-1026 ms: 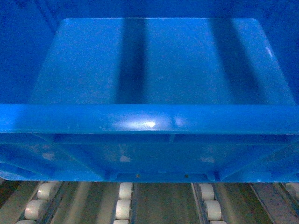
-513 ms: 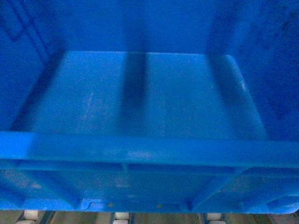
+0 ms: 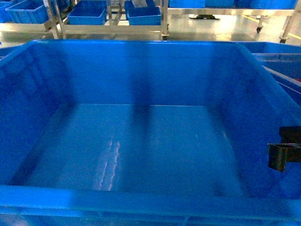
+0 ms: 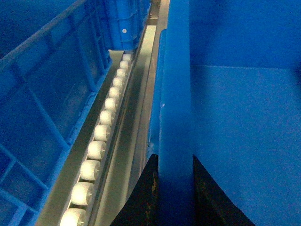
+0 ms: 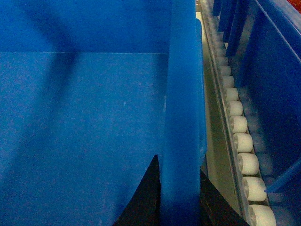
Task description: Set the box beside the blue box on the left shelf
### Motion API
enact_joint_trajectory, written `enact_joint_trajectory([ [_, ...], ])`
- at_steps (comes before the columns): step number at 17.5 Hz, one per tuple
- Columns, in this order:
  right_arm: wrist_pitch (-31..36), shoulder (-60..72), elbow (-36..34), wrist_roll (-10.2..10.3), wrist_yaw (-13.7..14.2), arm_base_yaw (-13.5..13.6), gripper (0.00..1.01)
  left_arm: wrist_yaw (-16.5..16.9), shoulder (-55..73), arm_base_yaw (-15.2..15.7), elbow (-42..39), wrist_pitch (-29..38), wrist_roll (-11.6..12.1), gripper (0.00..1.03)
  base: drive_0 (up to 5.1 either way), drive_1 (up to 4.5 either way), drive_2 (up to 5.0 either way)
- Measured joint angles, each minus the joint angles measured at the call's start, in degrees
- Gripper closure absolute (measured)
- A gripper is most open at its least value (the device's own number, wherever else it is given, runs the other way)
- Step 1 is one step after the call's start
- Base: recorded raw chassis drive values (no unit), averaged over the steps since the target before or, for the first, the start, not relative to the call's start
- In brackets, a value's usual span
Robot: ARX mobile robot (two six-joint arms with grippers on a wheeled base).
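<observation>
Here we see the box [image 3: 141,141] rims pinched between left gripper [image 4: 175,188] and right gripper [image 5: 178,197] fingers; fingertips hidden.

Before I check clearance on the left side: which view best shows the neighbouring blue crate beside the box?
The left wrist view. The neighbouring crate's ribbed wall runs beside the box, with a roller track between them. The head view is almost filled by the box's interior. The right wrist view shows only the opposite side.

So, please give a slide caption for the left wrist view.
Left tool clamps the blue box rim beside a roller track and neighbouring blue crate.
</observation>
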Motion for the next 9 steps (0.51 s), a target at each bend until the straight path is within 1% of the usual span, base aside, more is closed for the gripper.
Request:
enact_joint_trajectory([
  [2,-0.59,0.39,0.26,-0.02,-0.87,-0.28,0.93,-0.66,0.85,-0.33,0.00,0.00,-0.11,0.92,0.0,0.00,0.0],
  [5,-1.99,0.92,0.92,-0.04,-1.07,-0.17,0.93,-0.79,3.06,-0.13,0.55,-1.11,-0.26,0.92,0.0,0.00,0.0],
  [7,-3.78,1.16,1.70,0.46,-1.09,0.61,0.93,-0.20,4.52,1.29,0.55,0.07,0.35,0.92,0.0,0.00,0.0],
  [9,-4.61,1.33,2.16,0.76,-0.61,1.70,0.93,1.03,4.57,3.19,0.59,-0.28,0.81,0.92,0.0,0.00,0.0],
])
